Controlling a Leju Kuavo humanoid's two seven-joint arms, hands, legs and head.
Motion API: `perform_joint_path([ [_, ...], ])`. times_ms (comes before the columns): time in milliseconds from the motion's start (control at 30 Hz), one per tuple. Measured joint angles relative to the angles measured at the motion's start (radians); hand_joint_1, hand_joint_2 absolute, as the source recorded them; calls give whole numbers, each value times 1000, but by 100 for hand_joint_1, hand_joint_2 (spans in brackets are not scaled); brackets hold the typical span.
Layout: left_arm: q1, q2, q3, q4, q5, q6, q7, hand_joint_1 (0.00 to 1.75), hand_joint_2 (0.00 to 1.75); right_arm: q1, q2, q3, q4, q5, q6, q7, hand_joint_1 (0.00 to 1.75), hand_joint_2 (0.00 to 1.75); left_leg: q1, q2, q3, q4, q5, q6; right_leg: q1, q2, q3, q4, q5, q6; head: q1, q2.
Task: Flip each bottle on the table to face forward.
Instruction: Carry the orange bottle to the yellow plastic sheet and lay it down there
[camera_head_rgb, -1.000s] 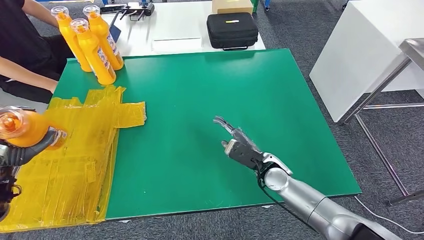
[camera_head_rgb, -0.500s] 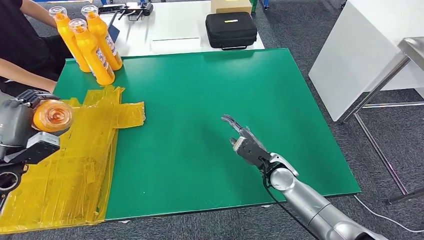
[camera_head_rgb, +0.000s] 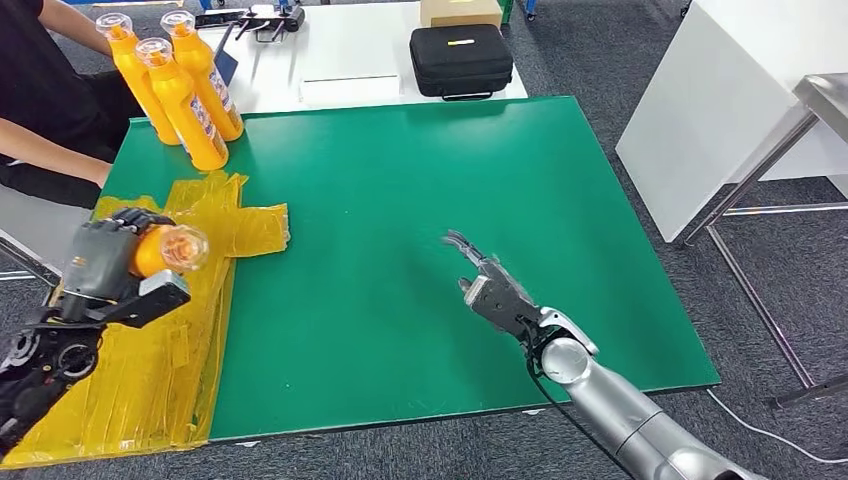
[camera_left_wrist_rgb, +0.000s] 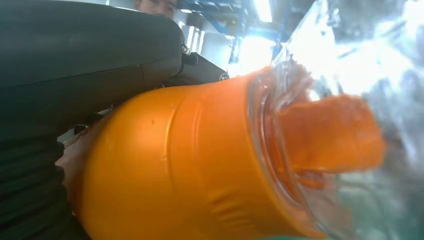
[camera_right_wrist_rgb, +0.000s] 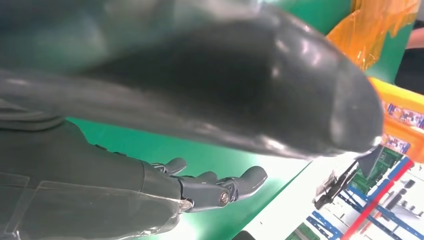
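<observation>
Nearest me, L hand (camera_head_rgb: 105, 262) grips an orange bottle (camera_head_rgb: 160, 250) over the yellow plastic sheet (camera_head_rgb: 140, 370) at the left edge of the green table (camera_head_rgb: 400, 200), fingers wrapped round the body. The bottle lies tilted, its clear cap (camera_head_rgb: 186, 247) pointing toward table centre. L wrist cam: orange body and clear cap up close, no label side visible to me. R hand (camera_head_rgb: 490, 285) hovers over bare green mat near the front-centre, fingers apart and stretched, holding nothing; R wrist cam agrees, fingers (camera_right_wrist_rgb: 220, 187) splayed above the green.

Further back, three more orange bottles (camera_head_rgb: 185, 85) stand upright, packed together at the far-left corner. I see blue/white labels on them but txt is too small to read, can't make out a brand. A person's arm (camera_head_rgb: 50, 150) rests just beside that corner.

Beyond the mat, on a white table (camera_head_rgb: 340, 50): a black case (camera_head_rgb: 462, 60) w/ a small yellow mark, unreadable, and a cardboard box (camera_head_rgb: 460, 12) behind it.
</observation>
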Motion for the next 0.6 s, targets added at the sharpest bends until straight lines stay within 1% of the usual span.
perform_joint_path([
  [133, 35, -65, 17, 109, -61, 0, -12, 175, 175, 46, 9, -19, -33, 36, -8, 6, 0, 0, 0, 0, 0, 0, -1, 0, 0, 0, 0, 0, 0, 0, 0, 0],
  [200, 52, -83, 27, 146, -59, 1, -19, 175, 175, 63, 6, -29, -46, 40, -8, 2, 0, 0, 0, 0, 0, 0, -1, 0, 0, 0, -1, 0, 0, 0, 0, 0],
  [300, 56, -95, 30, 184, -43, -2, -20, 175, 175, 67, -5, -40, -54, 31, 1, -6, 0, 0, 0, 1, 0, 0, -1, -1, 0, 1, -1, 0, 0, 0, 0, 0],
  [400, 43, -107, 11, 216, -27, -15, 19, 175, 175, 48, -11, -44, -54, 11, 23, -7, 0, 0, 0, 1, 1, 0, -1, -1, 0, 1, 0, 0, 0, 0, 0, 0],
  [500, 34, -139, -18, 256, -28, -10, 60, 175, 175, 27, -11, -44, -54, -1, 36, -2, 0, 0, 0, 1, 3, 0, -1, -1, 0, 1, 3, 0, 0, 0, 0, 0],
  [600, 35, -170, -41, 291, -29, 2, 79, 175, 175, 21, -6, -44, -54, 0, 37, 9, 0, 0, 0, 0, 4, 0, -1, -1, 0, 1, 4, 0, 0, 0, 0, 0],
])
